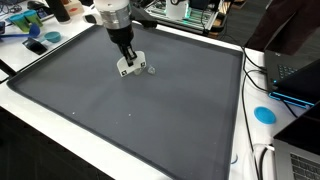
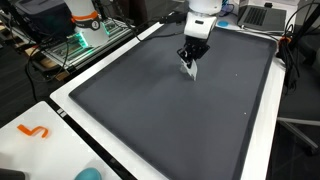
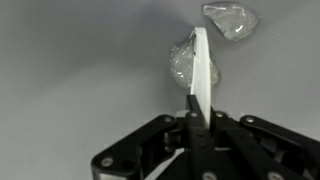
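My gripper (image 3: 197, 105) is shut on a thin white flat piece (image 3: 201, 62), seen edge-on and standing upright between the fingers. In both exterior views the gripper (image 1: 127, 58) (image 2: 190, 57) hangs low over the dark grey mat (image 1: 120, 110) (image 2: 170, 120), with the white piece (image 1: 130, 69) (image 2: 190, 69) reaching down to the mat. A clear crumpled plastic bit (image 3: 182, 62) lies right beside the white piece, partly hidden by it. A second clear bit (image 3: 230, 18) (image 1: 150, 70) lies a little apart on the mat.
The mat has a raised black rim (image 1: 245, 60) on a white table (image 2: 40, 140). A laptop (image 1: 295, 75), cables and a blue disc (image 1: 265, 114) sit off one side. Blue items (image 1: 38, 40) and lab gear (image 2: 85, 30) stand past the other edges.
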You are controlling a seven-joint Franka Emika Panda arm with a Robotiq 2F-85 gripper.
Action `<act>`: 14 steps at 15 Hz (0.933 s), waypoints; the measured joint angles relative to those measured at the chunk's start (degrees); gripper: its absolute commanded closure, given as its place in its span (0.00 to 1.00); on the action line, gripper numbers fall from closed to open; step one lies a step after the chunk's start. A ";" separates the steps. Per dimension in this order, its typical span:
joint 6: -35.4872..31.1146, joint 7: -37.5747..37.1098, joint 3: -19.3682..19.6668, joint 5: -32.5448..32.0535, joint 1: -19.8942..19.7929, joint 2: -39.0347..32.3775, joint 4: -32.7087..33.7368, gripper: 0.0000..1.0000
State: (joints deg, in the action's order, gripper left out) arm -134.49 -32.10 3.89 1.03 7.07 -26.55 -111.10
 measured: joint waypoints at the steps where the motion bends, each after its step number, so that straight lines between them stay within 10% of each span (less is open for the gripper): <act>1: 0.36 0.71 -0.12 0.00 0.00 0.10 -0.10 0.99; 14: 4.72 1.27 -0.18 -3.11 1.31 0.39 -0.17 0.99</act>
State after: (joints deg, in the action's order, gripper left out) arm -129.77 -30.83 3.71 -2.08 8.39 -26.16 -111.27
